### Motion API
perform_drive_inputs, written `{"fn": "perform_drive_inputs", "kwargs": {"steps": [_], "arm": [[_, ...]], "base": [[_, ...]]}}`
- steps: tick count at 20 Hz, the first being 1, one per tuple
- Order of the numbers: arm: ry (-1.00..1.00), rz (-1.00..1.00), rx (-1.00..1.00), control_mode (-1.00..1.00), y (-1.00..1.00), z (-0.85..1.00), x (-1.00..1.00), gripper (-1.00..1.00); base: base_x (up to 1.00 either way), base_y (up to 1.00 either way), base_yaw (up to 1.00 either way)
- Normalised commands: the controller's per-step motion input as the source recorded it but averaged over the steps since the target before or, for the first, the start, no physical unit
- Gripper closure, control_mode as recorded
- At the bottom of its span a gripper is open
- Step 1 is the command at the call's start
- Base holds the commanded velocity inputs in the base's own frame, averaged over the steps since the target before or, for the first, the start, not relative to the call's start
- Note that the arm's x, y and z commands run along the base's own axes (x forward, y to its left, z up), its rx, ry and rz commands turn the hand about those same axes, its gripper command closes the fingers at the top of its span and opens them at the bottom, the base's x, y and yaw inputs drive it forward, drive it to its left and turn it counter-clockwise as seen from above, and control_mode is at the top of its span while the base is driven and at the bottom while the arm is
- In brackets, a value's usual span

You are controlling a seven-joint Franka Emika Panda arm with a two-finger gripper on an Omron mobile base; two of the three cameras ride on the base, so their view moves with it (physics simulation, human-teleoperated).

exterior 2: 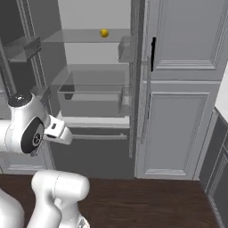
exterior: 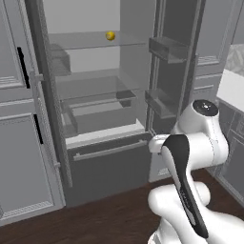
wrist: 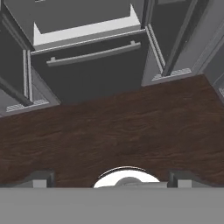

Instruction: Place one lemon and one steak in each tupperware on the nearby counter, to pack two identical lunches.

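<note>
One lemon (exterior: 110,35), small and yellow, rests on the upper glass shelf of the open fridge, also seen from the right (exterior 2: 104,33). My gripper (wrist: 111,180) hangs well below and in front of it, aimed down at the dark wood floor. Its fingers (wrist: 41,179) stand wide apart with nothing between them, so it is open. A strip of the white counter (exterior: 232,90) shows at the far right. The steak and the tupperware are out of view.
Both fridge doors stand open, each carrying door bins (exterior: 167,47). A clear crisper drawer (exterior: 97,112) sits under the shelves, with the freezer drawer and its bar handle (wrist: 94,54) below. Tall grey cabinets (exterior 2: 182,89) flank the fridge. My own arm (exterior: 190,157) stands before it.
</note>
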Motion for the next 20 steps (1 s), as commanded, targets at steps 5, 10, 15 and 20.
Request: {"fn": "perform_drive_inputs", "kwargs": {"steps": [5, 10, 15, 20], "arm": [[0.0, 0.0, 0.0, 1.0, 0.0, 0.0, 0.0, -1.0], [0.0, 0.0, 0.0, 1.0, 0.0, 0.0, 0.0, -1.0], [0.0, 0.0, 0.0, 1.0, 0.0, 0.0, 0.0, -1.0], [0.0, 0.0, 0.0, 1.0, 0.0, 0.0, 0.0, -1.0]], "base": [[1.0, 0.08, 0.08], [1.0, 0.0, 0.1], [0.68, 0.03, 0.14], [0.35, 0.0, 0.02]]}}
